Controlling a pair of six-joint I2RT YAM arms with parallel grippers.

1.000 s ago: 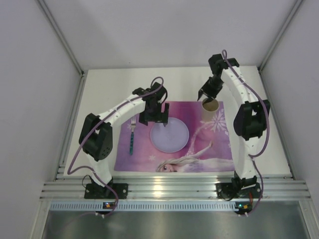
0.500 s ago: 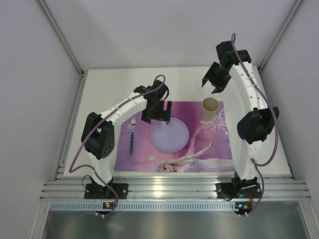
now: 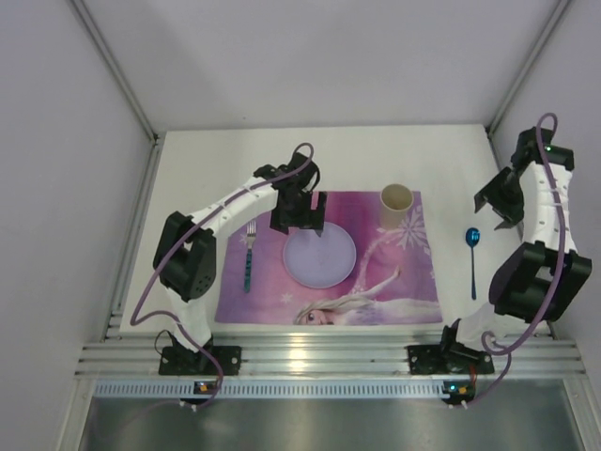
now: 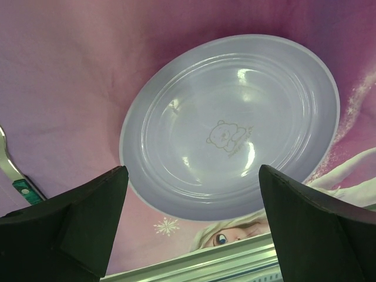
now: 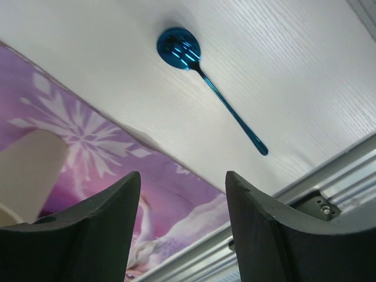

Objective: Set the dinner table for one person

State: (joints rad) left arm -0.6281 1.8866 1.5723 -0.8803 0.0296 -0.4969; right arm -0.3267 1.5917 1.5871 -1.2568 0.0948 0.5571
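right gripper (image 5: 182, 226) hangs wide apart and empty at the right edge of the top view, nothing between its fingers. just past them in the wrist view lies the blue spoon (image 5: 211, 88), flat on the bare dinner table (image 3: 207, 169), bowl toward the upper left of the frame, off the placemat (image 3: 394, 272) and clear of it. the table fills the middle of the top view under everything, with its aluminium rail (image 3: 329, 352) along the bottom.

here's the worry: that spoon is thin, glossy and lies flush on a smooth top. a pinch that comes down a touch off the handle would likely skid it toward the rail rather than lift it. and carrying it back over the mat passes near the beige cup (image 3: 396, 199) at the mat's upper right corner, light enough to tip from a brush of the arm.

over on the other side, left gripper (image 4: 191, 176) is spread open too, holding nothing, hovering low over the lilac plate (image 4: 229, 126). a dip there could shove the plate or drag the mat, and the fork (image 3: 248, 254) at the mat's left edge would go with it.
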